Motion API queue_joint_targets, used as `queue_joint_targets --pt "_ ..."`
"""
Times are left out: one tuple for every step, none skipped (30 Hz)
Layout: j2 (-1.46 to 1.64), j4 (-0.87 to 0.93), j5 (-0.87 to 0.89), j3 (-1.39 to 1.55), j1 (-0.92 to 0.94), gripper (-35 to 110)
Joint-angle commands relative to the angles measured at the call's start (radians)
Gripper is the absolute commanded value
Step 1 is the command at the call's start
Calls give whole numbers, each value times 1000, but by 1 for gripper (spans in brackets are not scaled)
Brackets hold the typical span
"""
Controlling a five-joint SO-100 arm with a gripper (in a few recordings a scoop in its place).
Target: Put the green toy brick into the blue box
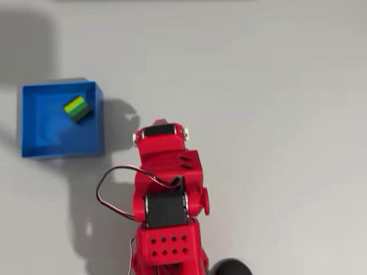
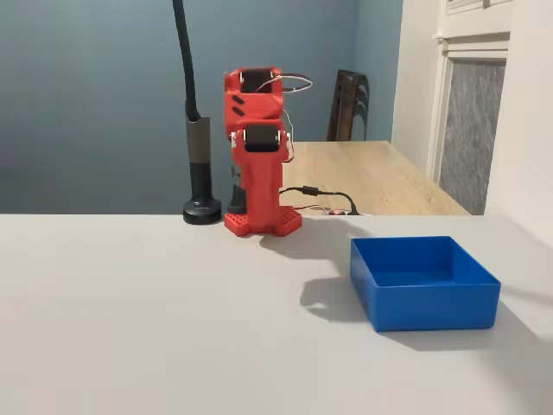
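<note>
Gripper is empty, but whether it is open or shut cannot be told: in the overhead view the red arm (image 1: 166, 195) is folded back on itself over its base, and the fingers are tucked under the upper links, hidden from the camera. In the fixed view the arm (image 2: 257, 147) stands as a compact upright stack on its red base, well back from the box, with black motor blocks facing the camera and a thin wire looping off one side.

Green toy brick (image 1: 77, 108) lies inside the blue box (image 1: 34, 150), in the upper right part of the floor as the overhead view shows it, near the right wall and the top wall. Brick sits skewed to the box walls; its long axis runs diagonally, from upper left to lower right. A lime face with a darker green band shows.

Box rests on the pale grey table (image 1: 275, 86), left of the arm and apart from it. In the fixed view the box (image 2: 428, 298) sits at right, its near wall hiding the floor and the brick. Black post (image 2: 200, 164) stands beside the arm's base.
</note>
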Motion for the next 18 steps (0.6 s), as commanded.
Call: queue_joint_targets --pt "129 -26 -2 74 0 0" --pt "150 -29 2 95 3 0" --pt "170 -35 5 118 9 0" --pt "187 -41 6 140 17 0" --pt "202 -44 3 161 21 0" --pt "216 -46 0 183 29 0" --pt "227 -57 0 202 34 0" --pt "236 -67 -2 221 38 0" --pt "245 -78 -2 236 43 0" --pt "252 -87 -2 253 46 0" --pt "258 -94 -2 267 48 0" --pt "264 -97 0 278 49 0" --pt "272 -100 2 288 52 0" --pt "278 -100 5 296 52 0" --pt "285 -100 9 304 54 0" --pt "295 -100 9 313 55 0" --pt "304 -100 6 322 58 0" --pt "313 -100 2 334 61 0"
